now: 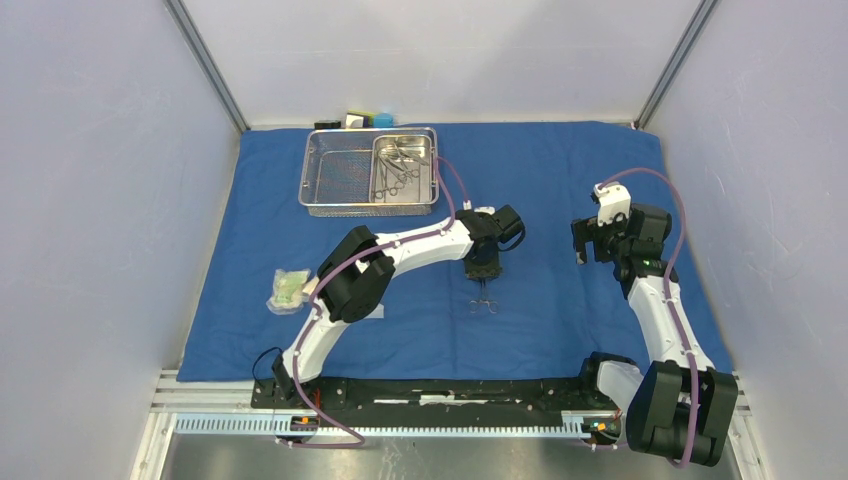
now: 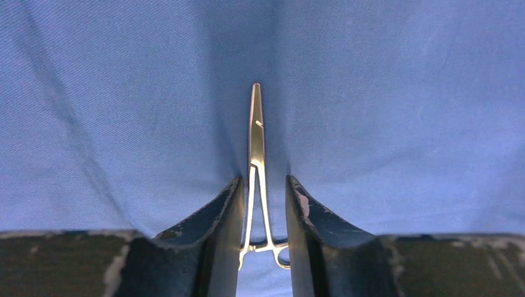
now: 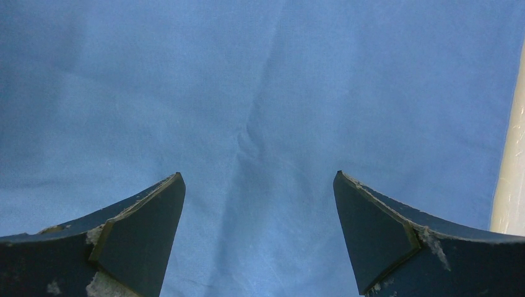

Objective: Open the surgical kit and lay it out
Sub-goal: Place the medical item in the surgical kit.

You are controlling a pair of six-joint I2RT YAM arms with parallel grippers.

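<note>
Forceps (image 2: 255, 142) lay lengthwise between the narrowly parted jaws of our left gripper (image 2: 264, 179), apparently loose, while our right gripper (image 3: 258, 174) hung wide open, well apart.

Your left arm (image 1: 400, 250) stretches forward with its elbow low. The left gripper (image 2: 263, 182) points straight down, jaws parted only a narrow way and fingertips close to the surface beneath them. Your right arm (image 1: 660, 310) reaches forward along the right side of the table. The right gripper (image 3: 259, 176) points at a slant, raised, jaws spread wide and holding nothing.
</note>
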